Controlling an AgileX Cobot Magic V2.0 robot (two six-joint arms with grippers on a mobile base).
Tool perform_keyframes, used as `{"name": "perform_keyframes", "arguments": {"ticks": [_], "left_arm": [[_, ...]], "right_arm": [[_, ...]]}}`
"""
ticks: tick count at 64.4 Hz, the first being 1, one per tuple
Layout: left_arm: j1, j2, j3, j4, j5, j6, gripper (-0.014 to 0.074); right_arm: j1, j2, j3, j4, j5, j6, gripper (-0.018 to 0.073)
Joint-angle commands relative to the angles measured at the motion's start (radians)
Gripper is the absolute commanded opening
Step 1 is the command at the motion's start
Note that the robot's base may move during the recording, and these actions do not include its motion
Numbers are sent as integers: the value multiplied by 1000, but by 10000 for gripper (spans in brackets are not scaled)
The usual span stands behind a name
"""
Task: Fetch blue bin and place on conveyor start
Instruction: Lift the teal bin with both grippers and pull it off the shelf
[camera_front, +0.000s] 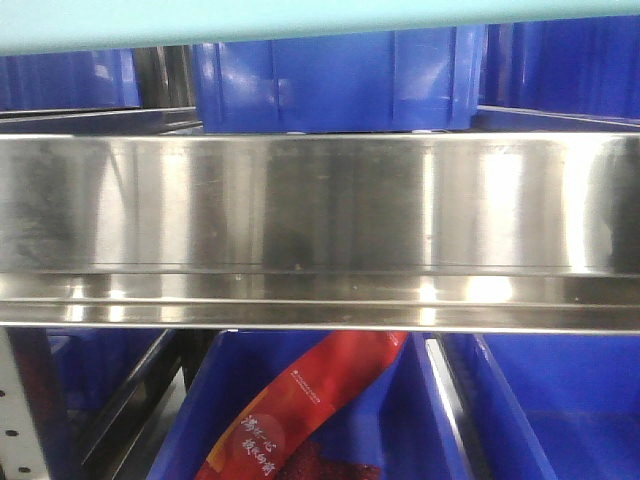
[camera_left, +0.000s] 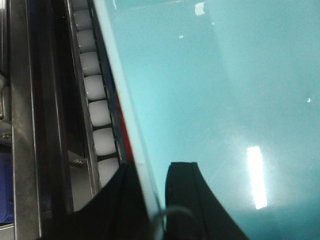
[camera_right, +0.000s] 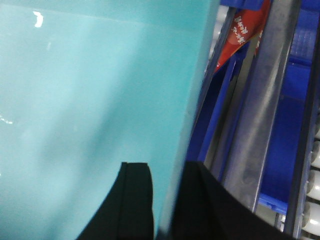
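Observation:
The blue bin (camera_front: 250, 20) shows in the front view only as a pale aqua band along the top edge. Its smooth aqua inside fills most of the left wrist view (camera_left: 215, 90) and the right wrist view (camera_right: 90, 100). My left gripper (camera_left: 152, 192) is shut on the bin's wall, one black finger inside (camera_left: 187, 195) and one outside. My right gripper (camera_right: 167, 197) is shut on the opposite wall in the same way, with its inner finger (camera_right: 135, 200) against the aqua surface. The conveyor start is out of view.
A shiny stainless-steel shelf rail (camera_front: 320, 230) spans the front view, close ahead. Dark blue crates (camera_front: 340, 80) stand above it and below it, one holding a red packet (camera_front: 310, 420). A row of white rollers (camera_left: 97, 112) and a thin red sliver (camera_left: 126, 137) run beside the bin's left rim.

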Motion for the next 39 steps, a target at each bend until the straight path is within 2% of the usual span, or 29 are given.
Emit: {"name": "perform_keyframes", "arguments": {"ticks": [1, 39], "left_arm": [[4, -19, -2, 71, -9, 20, -111], [4, -19, -2, 71, -341, 20, -111]], "right_arm": [[-6, -15, -2, -73, -41, -29, -153], [-6, -15, -2, -73, -187, -29, -153]]}}
